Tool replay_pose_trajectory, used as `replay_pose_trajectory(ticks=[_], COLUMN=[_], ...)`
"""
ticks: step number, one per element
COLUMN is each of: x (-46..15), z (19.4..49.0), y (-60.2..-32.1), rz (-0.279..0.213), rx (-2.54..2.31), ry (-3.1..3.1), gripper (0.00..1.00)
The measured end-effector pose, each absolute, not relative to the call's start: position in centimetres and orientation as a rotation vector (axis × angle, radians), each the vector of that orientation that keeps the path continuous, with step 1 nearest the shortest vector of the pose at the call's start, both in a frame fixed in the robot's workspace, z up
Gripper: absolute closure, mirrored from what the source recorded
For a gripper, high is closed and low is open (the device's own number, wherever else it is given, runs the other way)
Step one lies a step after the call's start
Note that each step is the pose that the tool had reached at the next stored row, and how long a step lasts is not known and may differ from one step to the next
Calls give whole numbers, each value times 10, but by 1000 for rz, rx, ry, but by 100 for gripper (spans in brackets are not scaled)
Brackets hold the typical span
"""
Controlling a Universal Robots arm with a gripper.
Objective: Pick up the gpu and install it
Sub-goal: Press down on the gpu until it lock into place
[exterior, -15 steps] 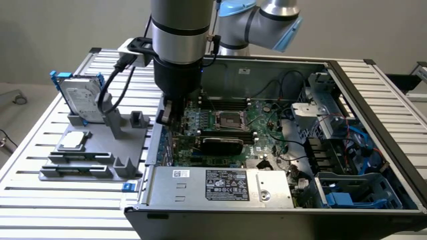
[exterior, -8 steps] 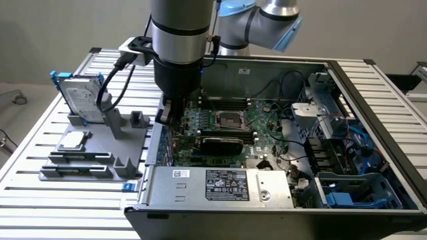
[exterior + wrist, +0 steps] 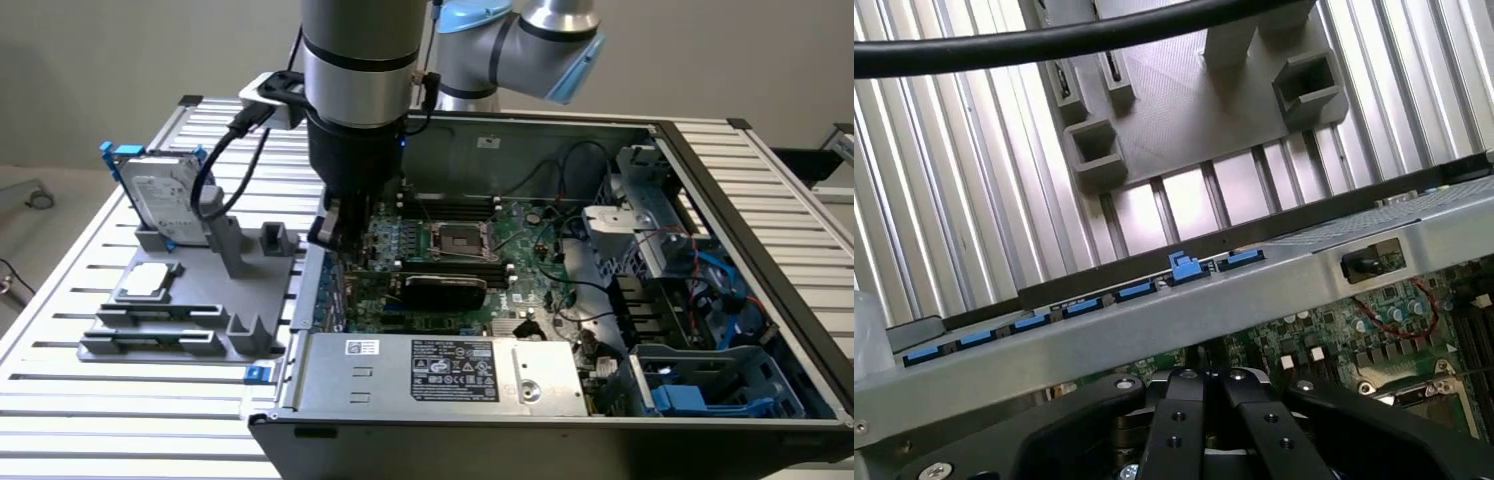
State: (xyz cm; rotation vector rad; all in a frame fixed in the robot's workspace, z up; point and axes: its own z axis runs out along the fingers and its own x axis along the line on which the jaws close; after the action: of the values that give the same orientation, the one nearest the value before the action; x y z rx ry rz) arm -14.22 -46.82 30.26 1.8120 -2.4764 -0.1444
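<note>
The gpu (image 3: 443, 290) stands on edge inside the open computer case (image 3: 747, 200), just in front of the CPU socket (image 3: 461, 238). Its long axis runs from the exterior view's left to its right, black shroud facing the power supply (image 3: 441, 370). The case lies on a slatted aluminium table (image 3: 80, 400) before a plain grey wall. Cables crowd the exterior view's right of the socket, and above it the space is open. The gripper (image 3: 336, 238) (image 3: 1199, 385) hangs at the card's left end, jaws drawn together; whether they pinch the card I cannot tell
</note>
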Motion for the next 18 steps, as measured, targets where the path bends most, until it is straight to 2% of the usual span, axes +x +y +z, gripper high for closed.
replay_pose_trajectory(ticks=[18], x=[-144], z=[306], y=[-466], rz=[-149], rx=[1711], ry=[-2551], gripper=[89])
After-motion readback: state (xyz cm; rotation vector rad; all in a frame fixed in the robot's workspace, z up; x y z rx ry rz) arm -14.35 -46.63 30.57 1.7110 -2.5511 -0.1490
